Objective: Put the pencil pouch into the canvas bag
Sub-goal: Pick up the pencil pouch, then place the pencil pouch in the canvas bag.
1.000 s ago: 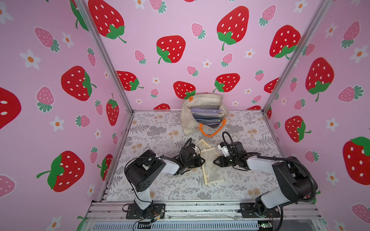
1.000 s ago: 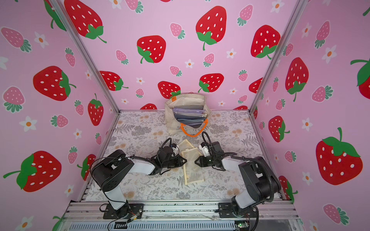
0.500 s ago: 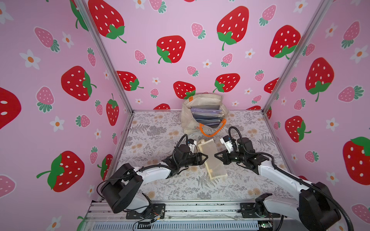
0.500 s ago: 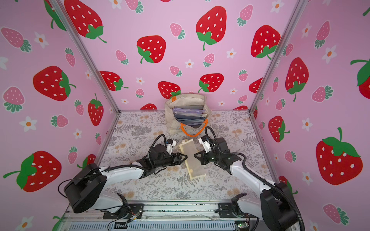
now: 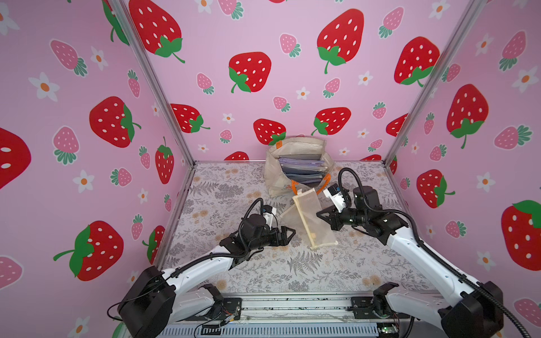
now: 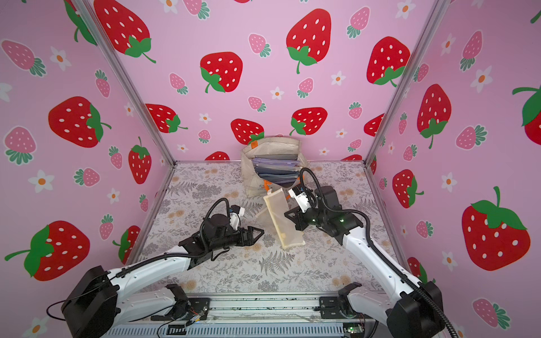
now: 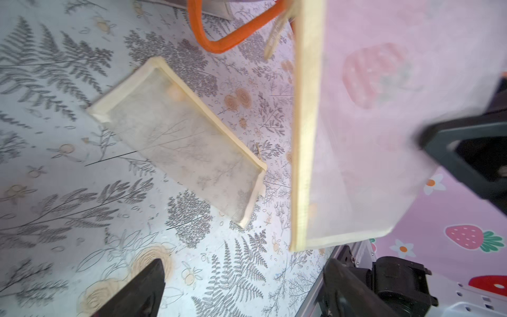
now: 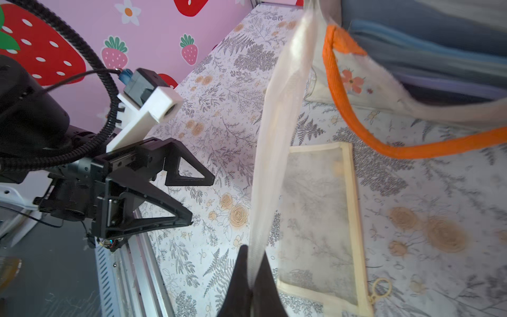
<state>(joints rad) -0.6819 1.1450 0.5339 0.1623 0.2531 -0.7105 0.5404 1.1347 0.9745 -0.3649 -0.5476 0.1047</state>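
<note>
The pencil pouch (image 5: 311, 218), see-through mesh with cream trim, hangs tilted above the table in both top views (image 6: 284, 220). My right gripper (image 5: 319, 215) is shut on its right edge; the right wrist view shows the pouch (image 8: 279, 137) edge-on between the closed fingertips (image 8: 253, 274). My left gripper (image 5: 290, 233) is open and empty, just left of the pouch and apart from it (image 7: 241, 291). The canvas bag (image 5: 300, 147), cream with orange rope handles (image 8: 356, 123), stands at the back, its mouth open towards the pouch.
A second similar mesh pouch (image 7: 181, 142) lies flat on the floral table (image 5: 234, 190) under the held one. Stacked purple and blue folders (image 5: 303, 168) fill the bag. Pink strawberry walls close three sides; a metal rail (image 5: 292, 304) runs along the front.
My left gripper opened, let go of the pouch and drew back to the left. My right gripper closed on the pouch and raised it off the table, nearer the bag.
</note>
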